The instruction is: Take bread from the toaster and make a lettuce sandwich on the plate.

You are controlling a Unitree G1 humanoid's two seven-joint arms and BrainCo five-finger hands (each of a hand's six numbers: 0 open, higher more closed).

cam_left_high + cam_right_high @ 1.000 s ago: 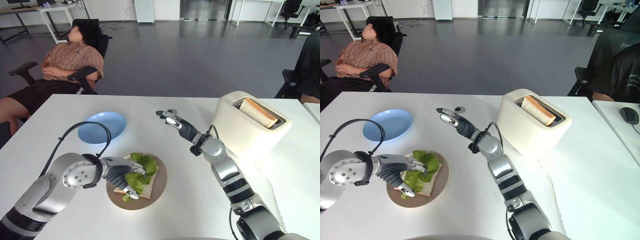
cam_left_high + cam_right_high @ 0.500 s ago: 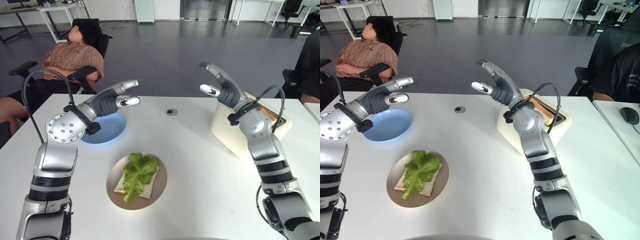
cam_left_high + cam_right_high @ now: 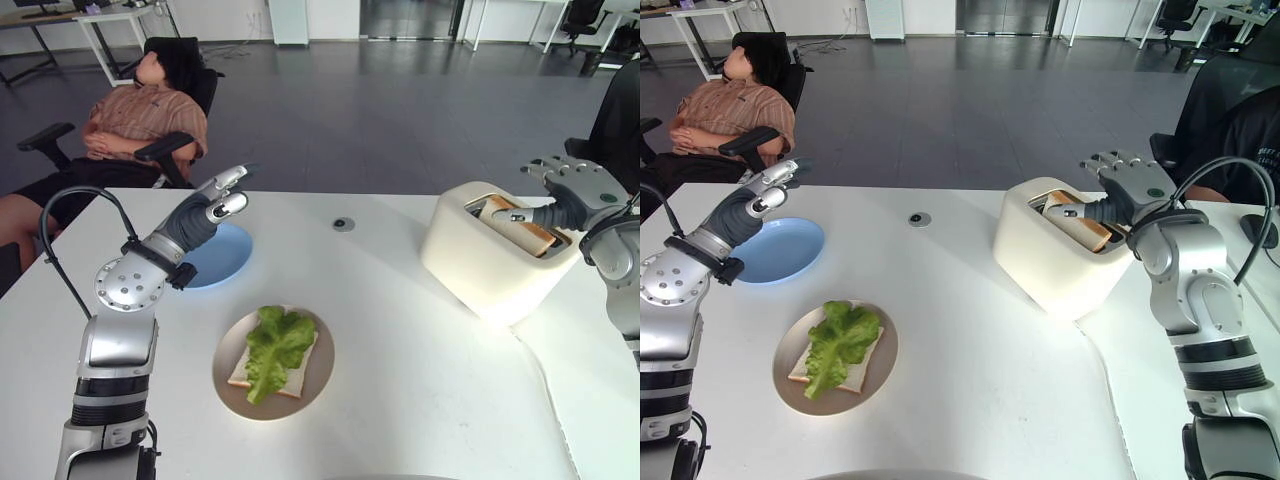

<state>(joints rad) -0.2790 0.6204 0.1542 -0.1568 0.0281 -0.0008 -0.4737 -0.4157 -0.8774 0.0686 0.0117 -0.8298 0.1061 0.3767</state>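
Left hand (image 3: 213, 202) raised, fingers straight, holding nothing; blue plate (image 3: 212, 268) just beneath it. Below and right of it: brown plate (image 3: 322, 362), bread slice (image 3: 240, 380) under lettuce (image 3: 275, 340). Right hand (image 3: 572, 192) spread wide over toaster (image 3: 485, 270), thumb by the toast (image 3: 522, 226) in its slot, nothing grasped.

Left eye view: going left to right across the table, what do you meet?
blue plate → brown plate holding lettuce → small round table fitting → toaster → right hand at the toaster's slot. The left hand overlaps the blue plate, so it is left out.
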